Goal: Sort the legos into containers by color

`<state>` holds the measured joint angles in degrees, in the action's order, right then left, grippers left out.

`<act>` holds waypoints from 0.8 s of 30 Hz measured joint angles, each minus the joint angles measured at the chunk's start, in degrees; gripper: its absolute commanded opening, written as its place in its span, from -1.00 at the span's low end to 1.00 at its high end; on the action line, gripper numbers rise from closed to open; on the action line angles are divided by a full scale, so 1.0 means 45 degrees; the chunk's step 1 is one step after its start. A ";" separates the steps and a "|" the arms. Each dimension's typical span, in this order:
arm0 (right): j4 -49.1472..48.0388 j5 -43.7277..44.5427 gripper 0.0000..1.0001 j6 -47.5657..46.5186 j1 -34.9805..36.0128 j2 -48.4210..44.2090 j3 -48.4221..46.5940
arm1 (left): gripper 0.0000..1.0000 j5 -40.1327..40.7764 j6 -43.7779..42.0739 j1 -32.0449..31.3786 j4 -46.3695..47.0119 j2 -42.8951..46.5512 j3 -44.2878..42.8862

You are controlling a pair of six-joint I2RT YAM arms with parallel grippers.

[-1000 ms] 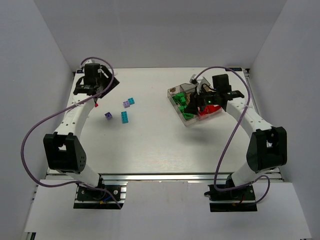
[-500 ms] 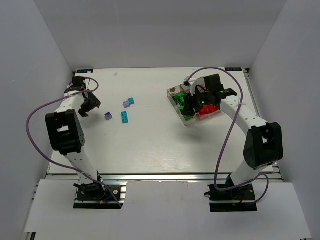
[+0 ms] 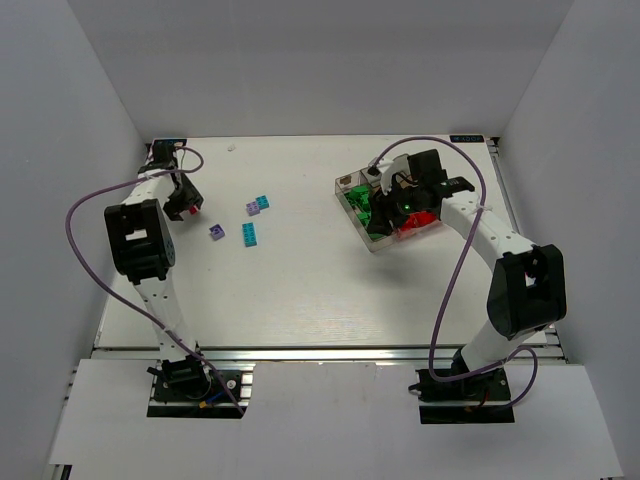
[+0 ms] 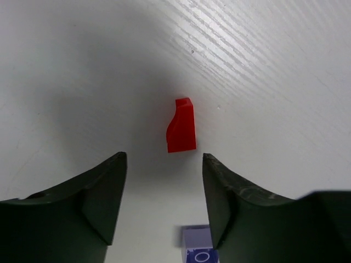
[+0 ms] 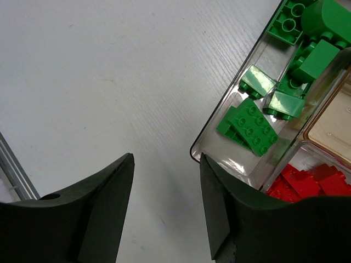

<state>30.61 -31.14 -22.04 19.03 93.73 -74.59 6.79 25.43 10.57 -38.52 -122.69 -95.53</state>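
A red lego (image 4: pixel 181 126) lies on the white table just ahead of my open left gripper (image 4: pixel 163 164), which touches nothing. A light purple lego (image 4: pixel 198 246) shows low between its fingers. From above, the left gripper (image 3: pixel 182 205) hovers over the red lego (image 3: pixel 191 212) at the far left. Purple legos (image 3: pixel 216 231) (image 3: pixel 252 208) and cyan legos (image 3: pixel 248 234) (image 3: pixel 263 201) lie loose nearby. My right gripper (image 5: pixel 166 203) is open and empty at the clear tray's corner (image 5: pixel 197 153). Green legos (image 5: pixel 252 126) fill the long container; red legos (image 5: pixel 301 183) fill another.
The tray (image 3: pixel 371 240) sits at the back right, with the right gripper (image 3: pixel 385 208) above its green section. One beige compartment (image 5: pixel 334 126) holds no bricks. The left arm's purple cable (image 3: pixel 80 215) loops beside it near the left wall.
The left arm folded back toward the far left and its gripper came down over the red lego, jaws narrowing a little. The right gripper barely moved over the tray.
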 measured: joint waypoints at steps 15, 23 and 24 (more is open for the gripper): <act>0.0325 0.0243 0.14 -0.0253 -0.0019 0.0087 -0.0403 | -0.66 -0.0554 0.0068 0.0024 0.0194 -0.0612 -0.0418; 0.0330 0.0243 0.14 -0.0253 -0.0019 0.0087 -0.0403 | -0.07 -0.0981 0.0131 0.0024 0.0957 -0.0238 0.0408; 0.0330 0.0243 0.14 -0.0253 -0.0019 0.0087 -0.0403 | 0.04 -0.0996 0.0121 0.0024 0.0996 -0.0112 0.0578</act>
<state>32.10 -30.04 -23.18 18.94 94.13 -76.40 2.31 25.98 10.68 -34.04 -123.20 -92.92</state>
